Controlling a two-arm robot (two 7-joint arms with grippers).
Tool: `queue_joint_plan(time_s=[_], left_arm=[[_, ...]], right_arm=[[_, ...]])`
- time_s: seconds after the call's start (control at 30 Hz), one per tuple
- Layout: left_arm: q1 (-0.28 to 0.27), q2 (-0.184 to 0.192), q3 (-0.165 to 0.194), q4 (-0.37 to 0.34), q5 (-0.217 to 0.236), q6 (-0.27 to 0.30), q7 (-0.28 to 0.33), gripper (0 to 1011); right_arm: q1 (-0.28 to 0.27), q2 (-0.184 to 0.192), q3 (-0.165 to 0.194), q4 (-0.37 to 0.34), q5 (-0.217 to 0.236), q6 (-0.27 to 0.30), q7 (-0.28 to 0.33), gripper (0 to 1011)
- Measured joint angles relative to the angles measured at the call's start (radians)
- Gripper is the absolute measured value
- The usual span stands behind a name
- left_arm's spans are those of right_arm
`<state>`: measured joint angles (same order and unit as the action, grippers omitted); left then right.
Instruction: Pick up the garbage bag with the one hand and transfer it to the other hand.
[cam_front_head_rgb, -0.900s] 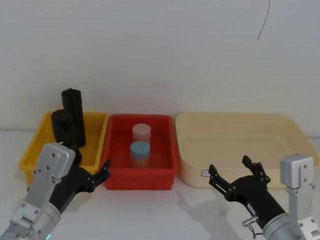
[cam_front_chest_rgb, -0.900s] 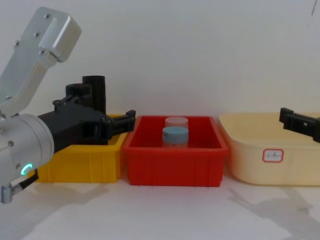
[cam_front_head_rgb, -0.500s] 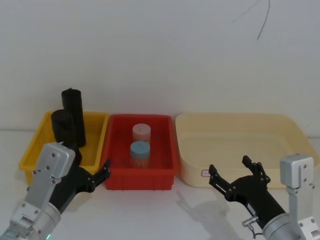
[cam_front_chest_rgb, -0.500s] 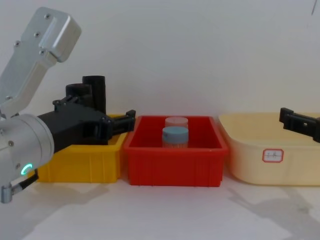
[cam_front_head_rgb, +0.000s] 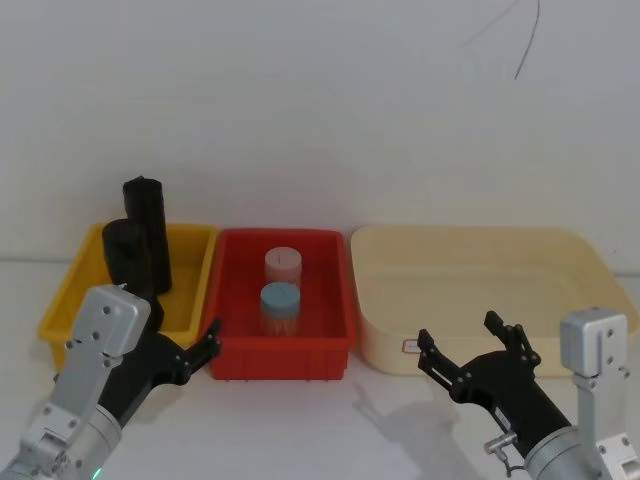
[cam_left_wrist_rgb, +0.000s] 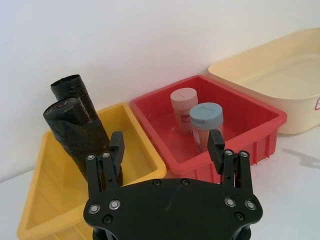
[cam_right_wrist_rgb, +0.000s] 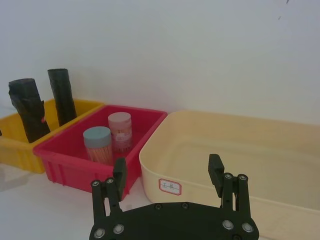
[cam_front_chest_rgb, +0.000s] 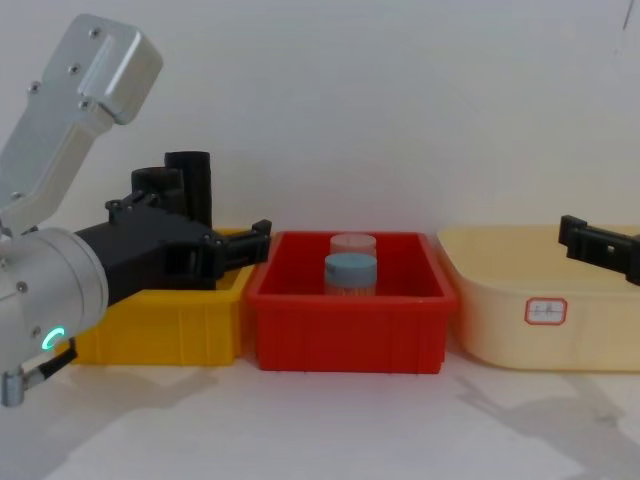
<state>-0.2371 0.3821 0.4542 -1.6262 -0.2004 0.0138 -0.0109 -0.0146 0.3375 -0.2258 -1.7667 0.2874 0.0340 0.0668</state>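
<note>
Two black crinkled rolls stand in the yellow bin (cam_front_head_rgb: 58, 312). The taller garbage bag (cam_front_head_rgb: 147, 218) is at the back and a second roll (cam_front_head_rgb: 127, 252) stands just in front of it; both show as garbage bag (cam_left_wrist_rgb: 75, 95) and nearer roll (cam_left_wrist_rgb: 75, 135) in the left wrist view. My left gripper (cam_front_head_rgb: 188, 352) hovers open in front of the yellow bin, short of the rolls, its fingers (cam_left_wrist_rgb: 116, 145) spread wide with nothing between them. My right gripper (cam_front_head_rgb: 460, 335) is open and empty before the cream tub, also seen as right gripper (cam_right_wrist_rgb: 167, 169).
A red bin (cam_front_head_rgb: 335, 250) in the middle holds a pink-lidded jar (cam_front_head_rgb: 283, 264) and a blue-lidded jar (cam_front_head_rgb: 280, 300). A large cream tub (cam_front_head_rgb: 585, 262) with a small white label sits at the right. White tabletop lies in front of the bins; a wall stands behind.
</note>
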Motion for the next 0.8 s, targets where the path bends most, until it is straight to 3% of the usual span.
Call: queue_joint_plan(time_s=[0.43,0.8], left_arm=[[0.005,0.015,-0.008,0.001,0.009,-0.021,-0.012,1000],[0.033,0.048,-0.050,-0.003,0.011,-0.045,-0.016,1000]], right_arm=[[0.000,0.000,0.000,0.000,0.000,0.000,0.000,1000],[0.000,0.000,0.000,0.000,0.000,0.000,0.000,1001]])
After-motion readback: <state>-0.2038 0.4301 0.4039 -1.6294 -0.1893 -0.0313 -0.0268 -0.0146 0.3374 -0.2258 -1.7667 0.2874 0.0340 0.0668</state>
